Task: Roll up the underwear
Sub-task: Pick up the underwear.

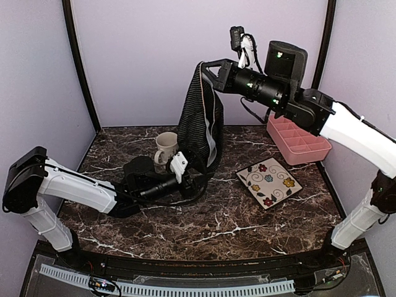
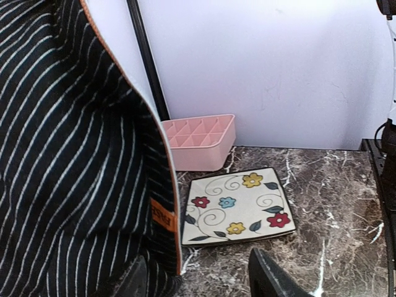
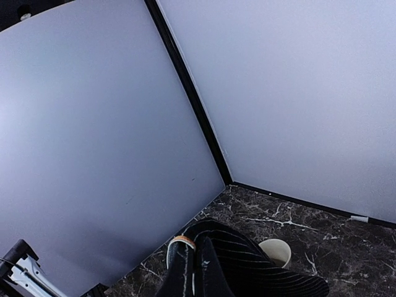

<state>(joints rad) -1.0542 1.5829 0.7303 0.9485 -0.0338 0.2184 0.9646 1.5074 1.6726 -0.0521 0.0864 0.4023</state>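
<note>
Top external, right claw [image 1: 208,69] raised, clenched on black underwear [image 1: 198,124], left claw [image 1: 197,180] low, parted

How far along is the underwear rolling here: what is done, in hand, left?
Done: the black striped underwear hangs raised, pinched at its top by the right fingers. In hand: the left fingers stand open by its lower edge. Left: all the rolling; no roll shows.

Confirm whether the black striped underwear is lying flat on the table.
No, the black underwear hangs from the right gripper, held high above the table.
</note>
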